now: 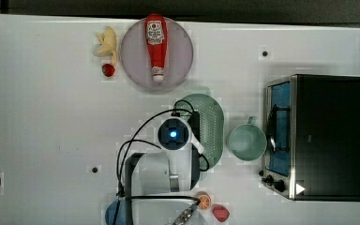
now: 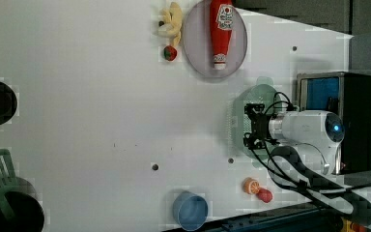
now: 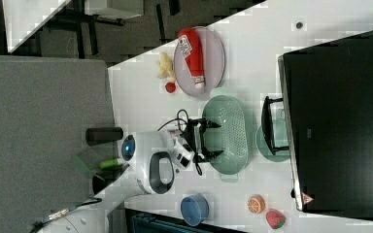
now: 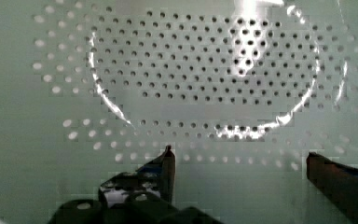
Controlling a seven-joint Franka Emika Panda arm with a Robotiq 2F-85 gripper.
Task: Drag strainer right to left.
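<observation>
The strainer (image 1: 212,123) is a pale sage-green oval colander with a dotted bowl, lying on the white table at the middle of the top view. My gripper (image 3: 215,140) hangs over the strainer's (image 3: 229,133) rim side nearest the arm, fingers spread wide and holding nothing. In the wrist view the perforated bowl (image 4: 191,70) is very close, with the two dark fingertips (image 4: 168,156) far apart in front of its wall. I cannot tell whether they touch it. In the left view the gripper (image 2: 248,125) covers part of the strainer (image 2: 262,93).
A round green mug (image 1: 247,142) stands just to the top view's right of the strainer, and a toaster oven (image 1: 318,136) beyond it. A plate (image 1: 133,51) with a ketchup bottle (image 1: 156,44), a banana (image 1: 105,42) and a strawberry (image 1: 108,70) lie further back. A blue cup (image 2: 191,210) stands near the arm's base.
</observation>
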